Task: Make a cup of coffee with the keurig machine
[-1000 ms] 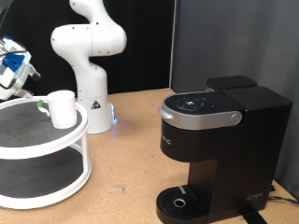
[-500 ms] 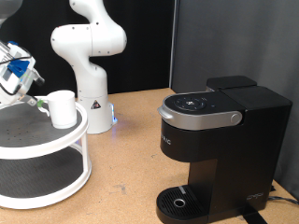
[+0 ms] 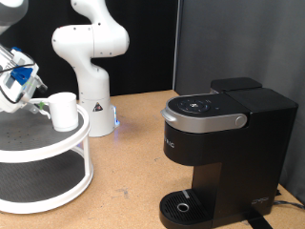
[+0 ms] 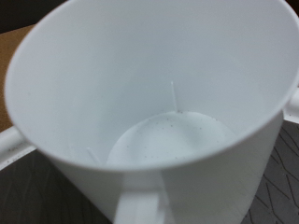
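we see the keurig machine (image 3: 221, 151) standing on the wooden table (image 3: 129, 162) at the exterior view's right, its grey-silver lid handle down and its round drip base bare at the bottom of the frame. a dark panel (image 3: 243, 43) rises behind it.

at the exterior view's left stands a white two-tier round stand (image 3: 59, 162) with dark mesh shelves. behind it, near the middle of the view, we see the white robot arm's base (image 3: 92, 57).

the cup (image 3: 63, 111) sits on the stand's upper shelf near its rim, upright, well apart from the machine. in the wrist view the cup (image 4: 154, 103) fills nearly the whole frame, and we look straight down into its white inside, with the handle at the lower edge and dark mesh showing past it.

the gripper (image 3: 36, 103) comes in from the exterior view's left edge, tilted down towards the cup, with blue parts on the hand. its tips lie just beside the cup's left side, at or close to the rim. we cannot tell whether its fingers are spread or closed, nor whether they touch the cup.
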